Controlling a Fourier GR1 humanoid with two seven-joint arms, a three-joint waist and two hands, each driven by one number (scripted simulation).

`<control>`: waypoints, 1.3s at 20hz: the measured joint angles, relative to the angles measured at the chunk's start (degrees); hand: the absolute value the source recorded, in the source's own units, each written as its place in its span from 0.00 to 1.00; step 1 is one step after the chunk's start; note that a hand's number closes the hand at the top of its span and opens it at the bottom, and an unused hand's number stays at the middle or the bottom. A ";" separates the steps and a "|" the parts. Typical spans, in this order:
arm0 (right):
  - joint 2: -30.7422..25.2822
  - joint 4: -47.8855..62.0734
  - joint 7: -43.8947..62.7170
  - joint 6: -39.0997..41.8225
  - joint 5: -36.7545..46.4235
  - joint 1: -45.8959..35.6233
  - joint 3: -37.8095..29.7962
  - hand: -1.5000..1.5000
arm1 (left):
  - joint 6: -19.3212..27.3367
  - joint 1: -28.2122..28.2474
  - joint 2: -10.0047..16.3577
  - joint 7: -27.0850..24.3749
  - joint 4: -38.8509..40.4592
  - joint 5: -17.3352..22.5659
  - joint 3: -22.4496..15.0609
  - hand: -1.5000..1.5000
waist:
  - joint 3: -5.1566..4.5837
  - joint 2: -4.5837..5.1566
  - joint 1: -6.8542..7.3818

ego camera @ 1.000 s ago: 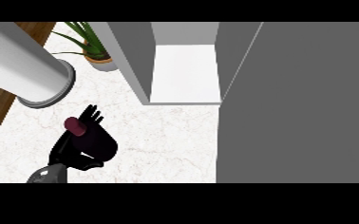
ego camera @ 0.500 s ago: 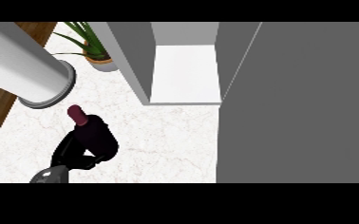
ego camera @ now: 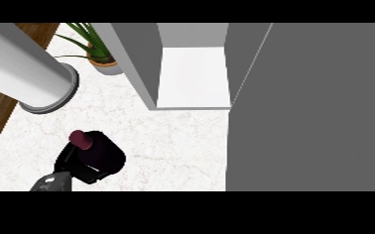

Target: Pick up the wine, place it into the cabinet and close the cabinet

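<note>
- Left robot hand [ego camera: 96, 162]: at the near left of the white marbled tabletop [ego camera: 179, 146], fingers curled round the wine; its grey forearm [ego camera: 50, 183] enters from the near edge.
- Wine [ego camera: 81, 139]: held in the left robot hand, its dark red top and much of its dark body showing; well apart from the cabinet.
- Cabinet [ego camera: 139, 62]: far centre, open, with a bare white floor inside.
- Cabinet door [ego camera: 307, 109]: broad grey panel filling the right side.
- Potted plant [ego camera: 101, 57]: far left, just beside the cabinet's left wall.
- White cylinder [ego camera: 33, 77]: left, tilted, near the plant.
</note>
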 measured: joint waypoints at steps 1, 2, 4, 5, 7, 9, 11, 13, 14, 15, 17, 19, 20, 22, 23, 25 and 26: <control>0.07 -0.27 0.32 -0.06 0.19 -0.06 0.43 0.00 | 0.86 0.39 -0.27 -1.30 -0.34 -0.36 -0.29 1.00 | 0.06 -0.04 0.01; -0.04 0.96 -0.07 -0.17 0.37 -1.17 -0.03 0.00 | 0.92 0.37 -0.26 -1.40 -0.37 -0.36 -0.40 1.00 | 0.02 -0.03 0.08; 0.07 1.23 0.03 -0.42 0.46 -1.41 -0.15 0.00 | 2.33 1.78 -0.95 -2.86 -1.95 0.38 -0.04 1.00 | 0.02 -0.10 0.27; 0.35 1.20 -0.21 -0.50 0.89 -1.13 0.17 0.00 | 3.45 2.63 -1.48 -3.90 -2.90 0.82 0.25 1.00 | 0.04 -0.14 0.36; 0.27 0.93 -0.08 -0.65 0.74 -0.92 -0.34 0.00 | 6.20 5.12 -3.16 -6.58 -5.54 2.00 1.06 1.00 | 0.18 -0.34 0.73; -0.38 1.17 0.14 -0.43 -0.87 -1.09 -1.92 0.00 | 8.79 7.61 -4.75 -9.61 -8.17 3.02 1.80 1.00 | 0.31 -0.45 0.95; -0.15 1.41 -0.04 -0.51 -0.37 -1.07 -1.60 0.00 | 9.94 10.11 -5.78 -11.29 -11.14 3.84 1.93 1.00 | 0.34 -0.50 1.06; 0.30 1.92 -0.96 -0.47 0.51 -0.99 -1.09 0.00 | 10.25 12.53 -6.94 -11.87 -14.33 4.53 1.53 1.00 | 0.38 -0.50 1.18; 0.38 1.71 -0.62 -0.65 0.65 -1.10 -0.83 0.00 | 10.14 13.80 -7.45 -11.83 -16.05 4.81 1.10 1.00 | 0.37 -0.50 1.22; 0.49 0.96 -0.44 -0.63 0.77 -0.55 -0.46 0.00 | 9.86 14.88 -7.86 -11.52 -17.55 5.23 0.75 1.00 | 0.34 -0.48 1.16; 0.56 1.32 -0.57 -0.53 0.49 -0.44 -0.54 0.00 | 9.37 16.86 -9.50 -10.32 -20.97 6.15 -0.31 1.00 | 0.25 -0.41 1.21; 0.52 2.19 -0.99 -0.43 0.65 -0.87 -0.67 0.00 | 8.62 19.49 -10.75 -9.23 -25.04 7.40 -1.30 1.00 | 0.07 -0.30 1.26; 0.55 1.75 -0.31 -0.75 0.65 -1.04 -0.54 0.00 | 8.65 20.46 -11.56 -7.94 -27.95 7.98 -1.99 1.00 | 0.02 -0.27 1.27; 0.90 2.72 -0.85 -0.96 1.40 -1.63 -0.12 0.00 | 8.57 23.62 -12.75 -5.81 -33.88 9.25 -3.77 1.00 | -0.07 -0.21 1.29; 1.07 3.34 -1.00 -1.20 1.94 -2.36 0.17 0.00 | 8.43 25.23 -13.28 -4.14 -37.26 9.86 -4.64 1.00 | -0.10 -0.18 1.32; 0.78 3.52 -0.89 -1.02 1.31 -2.52 -0.34 0.00 | 9.61 28.26 -14.08 -1.16 -43.80 12.15 -7.77 1.00 | -0.14 -0.14 1.22; 0.39 3.59 -0.25 -1.15 0.56 -3.24 -1.04 0.00 | 9.87 28.74 -14.30 0.85 -46.71 13.09 -8.06 1.00 | -0.17 -0.11 1.14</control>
